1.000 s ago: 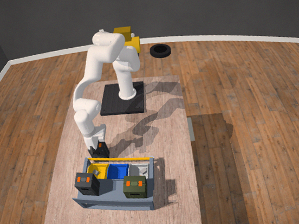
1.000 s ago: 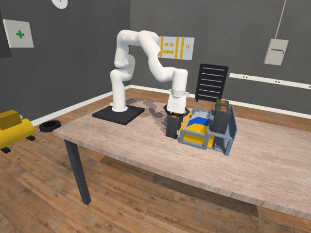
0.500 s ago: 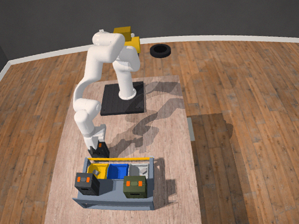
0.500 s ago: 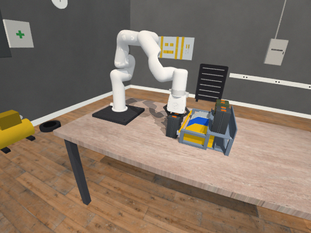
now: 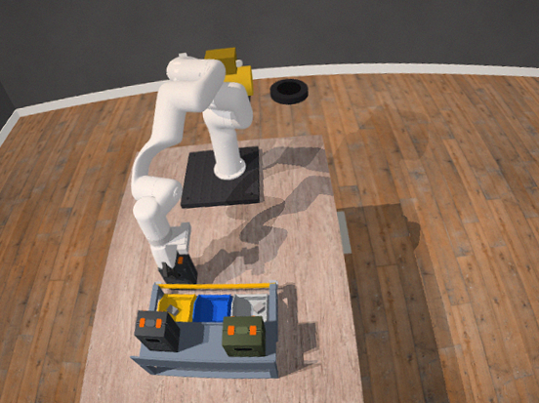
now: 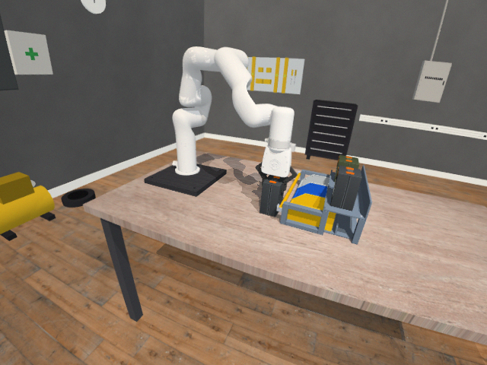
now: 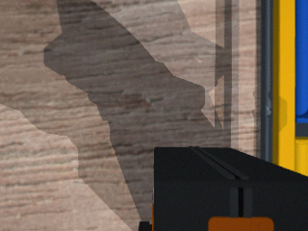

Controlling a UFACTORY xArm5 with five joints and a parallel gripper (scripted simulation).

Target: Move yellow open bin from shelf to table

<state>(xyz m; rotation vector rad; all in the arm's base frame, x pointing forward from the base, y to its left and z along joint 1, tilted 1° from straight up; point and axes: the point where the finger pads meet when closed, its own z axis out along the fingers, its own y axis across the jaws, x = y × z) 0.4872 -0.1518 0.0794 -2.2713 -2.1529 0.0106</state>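
Note:
The yellow open bin sits at the left end of the grey shelf, with a grey part inside; it also shows in the exterior view. A blue bin and a pale grey bin stand next to it. My gripper points down just behind the shelf and is shut on the top of a black case with orange latches. The case stands upright with its base at table level, close to the shelf's yellow rail. The case fills the lower right of the wrist view.
A second black case and an olive case stand on the shelf's front ledge. My arm's black base plate lies at the far end of the table. The table edges run to the left and right of the shelf.

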